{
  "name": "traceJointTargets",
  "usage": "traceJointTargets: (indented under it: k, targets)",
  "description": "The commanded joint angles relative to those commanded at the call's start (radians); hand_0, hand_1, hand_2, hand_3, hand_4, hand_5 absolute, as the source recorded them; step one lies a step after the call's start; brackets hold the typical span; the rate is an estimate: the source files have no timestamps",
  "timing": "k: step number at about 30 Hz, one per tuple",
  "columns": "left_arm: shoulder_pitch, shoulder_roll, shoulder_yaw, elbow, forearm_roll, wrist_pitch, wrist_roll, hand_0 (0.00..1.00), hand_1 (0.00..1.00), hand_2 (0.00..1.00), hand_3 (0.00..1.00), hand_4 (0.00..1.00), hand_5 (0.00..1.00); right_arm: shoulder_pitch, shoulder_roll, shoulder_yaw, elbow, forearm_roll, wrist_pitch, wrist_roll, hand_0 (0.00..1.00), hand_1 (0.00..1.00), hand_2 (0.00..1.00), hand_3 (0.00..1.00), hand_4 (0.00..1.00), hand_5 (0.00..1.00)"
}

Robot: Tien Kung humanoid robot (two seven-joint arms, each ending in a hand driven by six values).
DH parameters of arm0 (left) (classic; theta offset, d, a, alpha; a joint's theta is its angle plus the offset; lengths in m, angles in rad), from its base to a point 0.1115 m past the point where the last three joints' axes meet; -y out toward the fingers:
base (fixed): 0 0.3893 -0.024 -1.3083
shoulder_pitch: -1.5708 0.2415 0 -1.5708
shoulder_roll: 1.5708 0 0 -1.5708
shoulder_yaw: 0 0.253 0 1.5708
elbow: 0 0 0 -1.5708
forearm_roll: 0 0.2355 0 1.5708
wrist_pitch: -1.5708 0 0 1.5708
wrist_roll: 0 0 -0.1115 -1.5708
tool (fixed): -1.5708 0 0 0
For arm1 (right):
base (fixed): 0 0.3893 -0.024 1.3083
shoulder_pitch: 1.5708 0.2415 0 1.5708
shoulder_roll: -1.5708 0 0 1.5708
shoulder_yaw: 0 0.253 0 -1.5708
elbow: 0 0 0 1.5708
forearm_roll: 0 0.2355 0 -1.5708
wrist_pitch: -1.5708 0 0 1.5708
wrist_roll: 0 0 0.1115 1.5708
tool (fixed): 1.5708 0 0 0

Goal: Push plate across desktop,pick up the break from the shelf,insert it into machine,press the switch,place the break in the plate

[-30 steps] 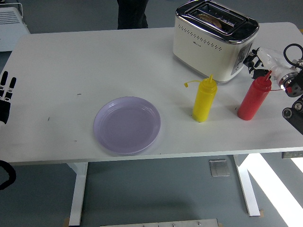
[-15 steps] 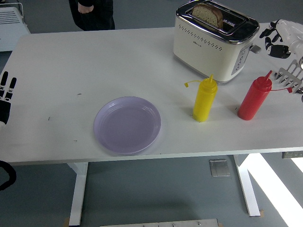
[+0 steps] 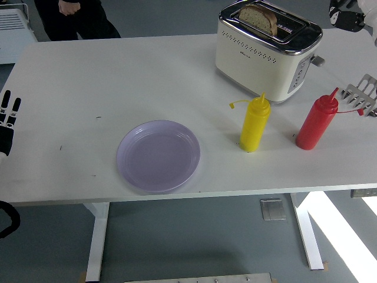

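Head view, right robot hand (image 3: 347, 15) raised beyond toaster (image 3: 266, 50)

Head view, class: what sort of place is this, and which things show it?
Probably a robot test room with a mock breakfast setup, not a home kitchen: a toaster holding bread, sauce bottles beside a plate, all on a bare white desk over grey floor.
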Motion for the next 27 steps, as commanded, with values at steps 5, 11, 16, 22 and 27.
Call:
traceJointTargets:
  k: [5,11,16,22,27]
  targets:
    - [-0.001,0.001,0.002,0.003,-0.001,0.000,0.000,0.815,0.755,0.703,0.746,0.754,0.980,0.070,0.049,-0.064,-0.060,0.013,-0.004,-0.006,0.653,0.692,0.713,0.702,0.634,0.050]
    - [-0.003,0.004,0.010,0.006,0.001,0.000,-0.001,0.815,0.754,0.702,0.746,0.755,0.980,0.130,0.105,-0.117,-0.129,0.039,-0.009,-0.002,0.731,0.736,0.744,0.713,0.650,0.086]
    - [-0.007,0.007,0.015,0.007,0.001,0.000,-0.001,0.816,0.756,0.702,0.746,0.754,0.978,0.172,0.147,-0.144,-0.178,0.055,-0.011,0.001,0.750,0.738,0.748,0.720,0.667,0.120]
    - [-0.010,0.008,0.018,0.008,0.003,0.001,-0.002,0.816,0.755,0.701,0.746,0.755,0.979,0.221,0.188,-0.170,-0.234,0.088,-0.010,0.000,0.751,0.741,0.749,0.721,0.677,0.149]
    - [-0.012,0.009,0.020,0.010,0.002,0.001,-0.003,0.816,0.755,0.701,0.746,0.755,0.980,0.261,0.216,-0.188,-0.284,0.124,-0.007,-0.003,0.750,0.740,0.752,0.722,0.688,0.178]
